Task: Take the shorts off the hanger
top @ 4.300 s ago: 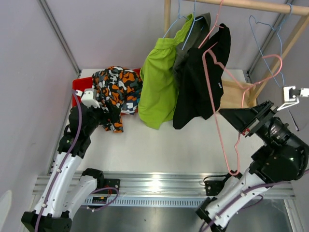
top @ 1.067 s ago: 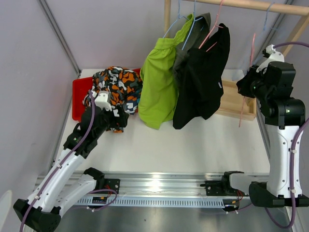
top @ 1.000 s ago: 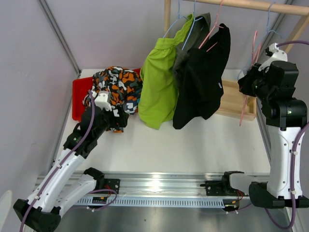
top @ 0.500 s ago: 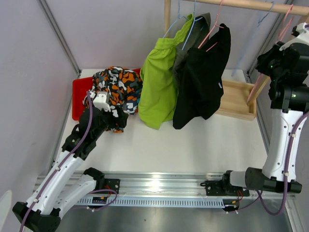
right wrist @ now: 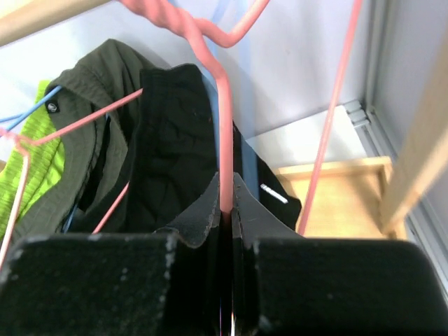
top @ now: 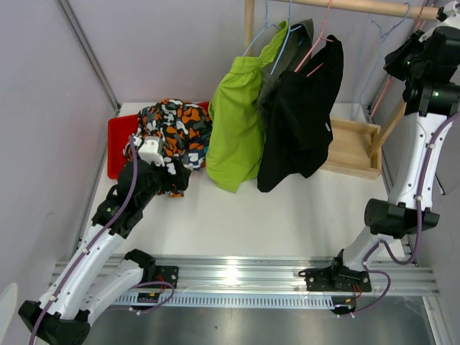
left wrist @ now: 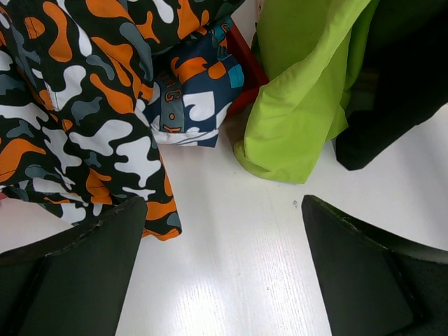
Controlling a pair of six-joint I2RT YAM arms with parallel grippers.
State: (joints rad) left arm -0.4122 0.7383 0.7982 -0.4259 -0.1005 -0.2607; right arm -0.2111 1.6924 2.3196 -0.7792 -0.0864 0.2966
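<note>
While our right gripper (right wrist: pixel 225 203) clamps a pink hanger (right wrist: pixel 224 119) at the far-right rail (top: pixel 374 7) and our left gripper (left wrist: pixel 222 210) gapes empty, three soft, light shorts (top: pixel 237 129) hang far-centre, so we would pinch a hem and slide downward.

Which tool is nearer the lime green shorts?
Left. The left tool is open, low beside the lime green shorts; the right tool is up by the rail, shut on a pink hanger.
</note>
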